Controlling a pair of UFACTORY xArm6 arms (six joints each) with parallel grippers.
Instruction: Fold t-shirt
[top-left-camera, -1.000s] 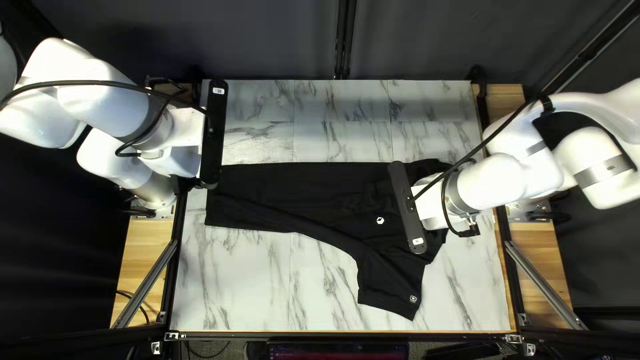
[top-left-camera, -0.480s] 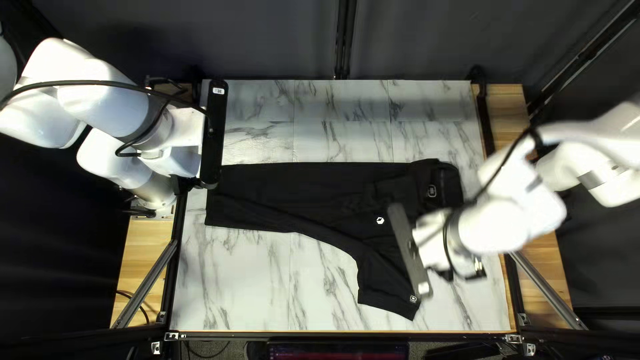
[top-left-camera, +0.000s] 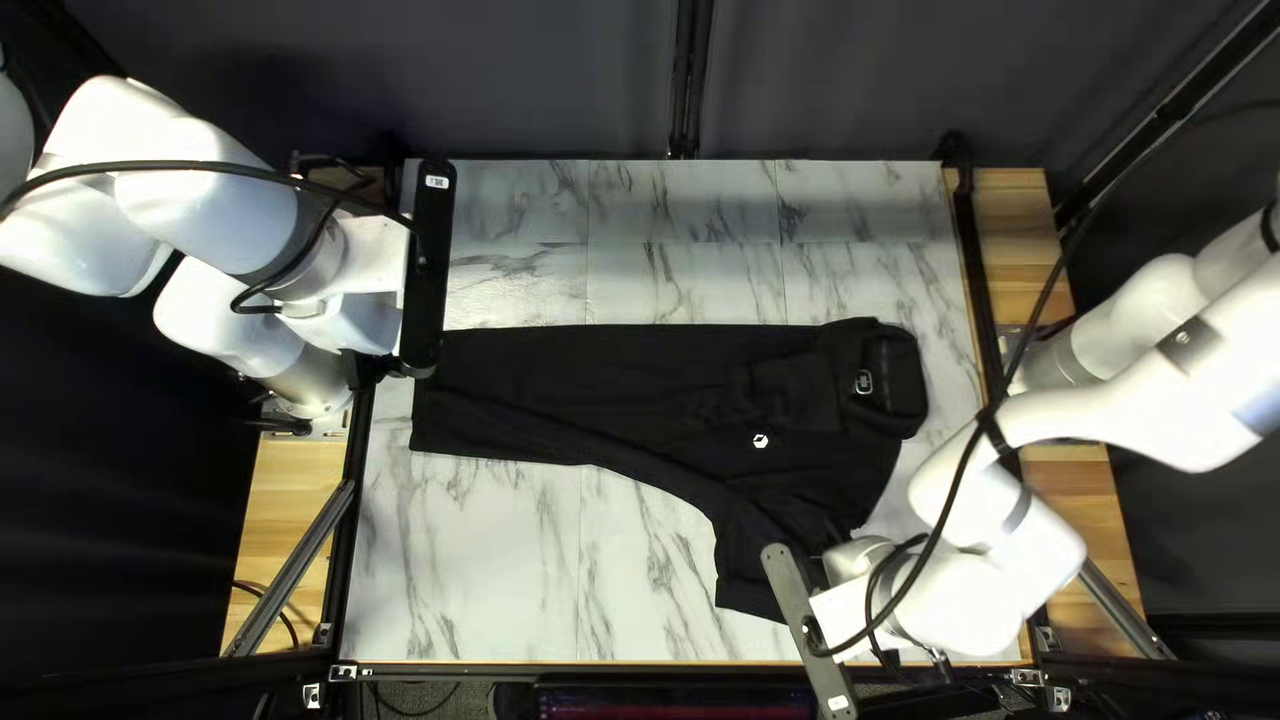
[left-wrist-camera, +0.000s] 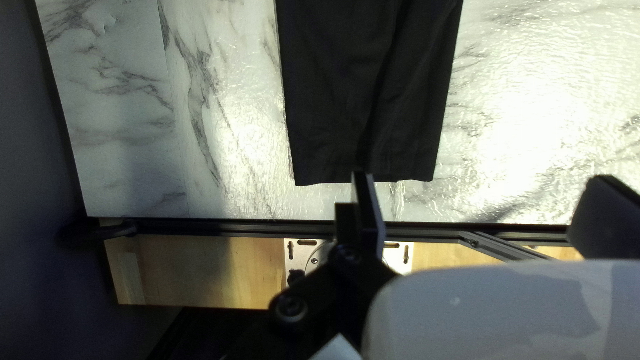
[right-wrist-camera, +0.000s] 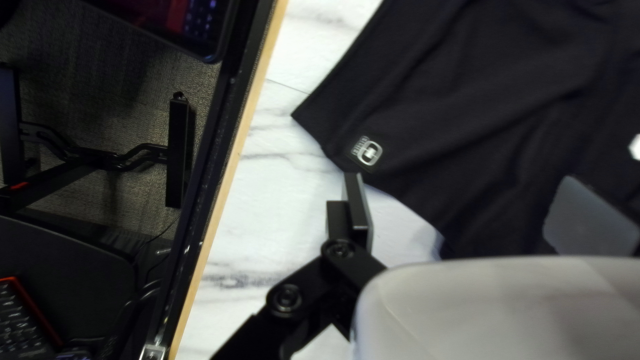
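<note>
Working across the table (top-left-camera: 467,560), treat the t-shirt (top-left-camera: 600,387) as the base layer: its body should stay flat while the sleeve turns in, probably the step in hand. The shirt lies on the tabletop ahead of both grippers' fingers. The left gripper (left-wrist-camera: 481,179) has its fingers spread, with the hem (left-wrist-camera: 363,179) just ahead of them; leave it there unless the body drags. The right gripper (right-wrist-camera: 461,179) also has spread fingers, pinching nothing. The sleeve (right-wrist-camera: 413,100) extends ahead of and between these fingers.

1. Align the fingers across the cuff (right-wrist-camera: 403,198), one on each side of the cloth.
2. Lower until the tips just meet the tabletop, then close on a narrow pinch; a shallow grip may slip.
3. Lift low and carry inward over the body.

Use the badge (right-wrist-camera: 367,152), just ahead of the finger nearer the table's edge, as the aiming mark.
</note>
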